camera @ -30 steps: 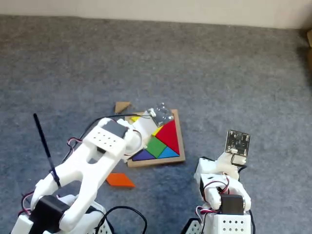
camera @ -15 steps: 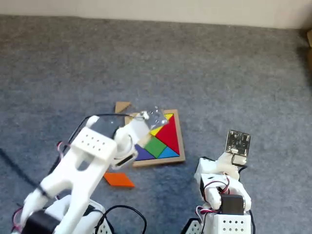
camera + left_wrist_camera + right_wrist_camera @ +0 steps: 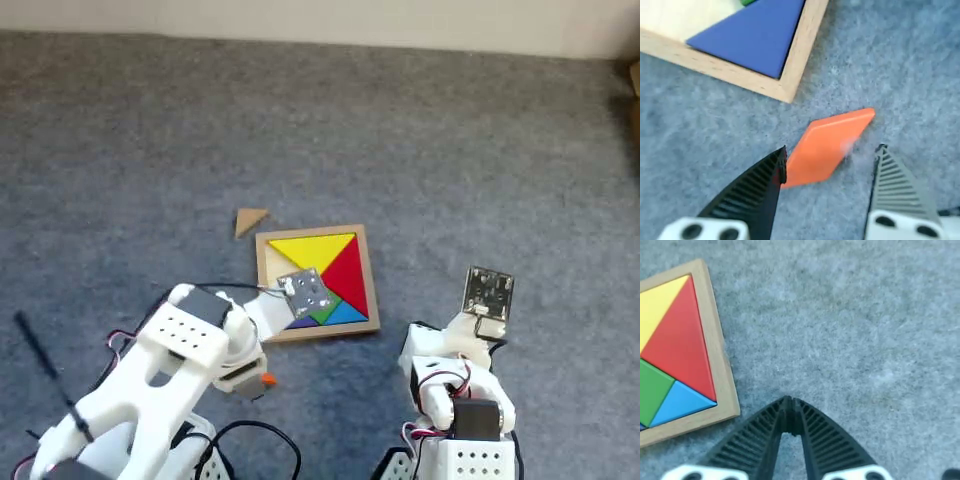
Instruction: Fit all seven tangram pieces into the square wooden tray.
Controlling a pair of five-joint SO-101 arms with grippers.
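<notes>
- A small tan wooden triangle lies on the grey carpet just off the far left corner of the square wooden tray.
- My left claw hangs released, 1 finger on either side of the flat orange parallelogram piece, which lies on the carpet just beside a tray corner. From above, my arm covers all but a sliver of orange.
- The tray holds 5 pieces: yellow triangle, red triangle, green piece, light blue triangle, dark blue triangle.
- My right claw is clenched on nothing over carpet right of the tray, arm folded back.

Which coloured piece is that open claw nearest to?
The orange piece: it lies on the carpet outside the tray, between the jaws of the open left gripper. The other coloured pieces sit in the tray.
</notes>
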